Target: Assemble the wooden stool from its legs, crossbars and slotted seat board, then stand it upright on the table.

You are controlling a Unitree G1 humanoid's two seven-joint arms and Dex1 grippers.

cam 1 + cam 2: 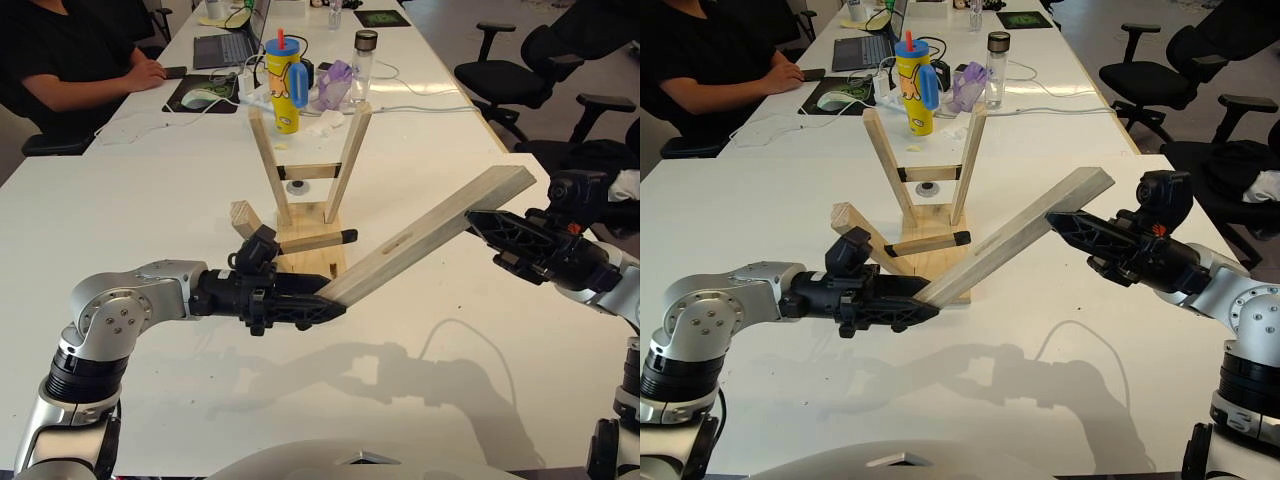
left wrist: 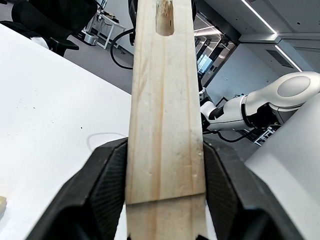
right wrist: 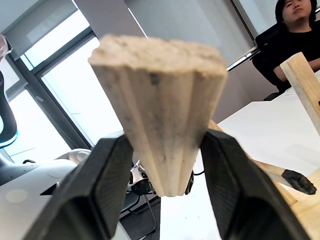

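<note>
A long wooden leg (image 1: 425,240) with a slot in its face hangs slanted over the table, held at both ends. My left gripper (image 1: 335,305) is shut on its lower end, and the black fingers (image 2: 107,185) clamp both sides. My right gripper (image 1: 478,222) is shut on the raised end (image 3: 160,100). Behind the leg, the seat board (image 1: 318,258) lies flat on the table. Two legs rise from it, joined by a crossbar (image 1: 310,172). A third leg (image 1: 245,215) leans low beside them with a black-tipped crossbar (image 1: 320,240).
A yellow cup (image 1: 284,85), a water bottle (image 1: 364,65) and a laptop (image 1: 228,45) stand at the far end of the white table (image 1: 150,215). A person sits at the far left. Office chairs (image 1: 510,70) stand on the right. A thin cable's shadow falls near the front.
</note>
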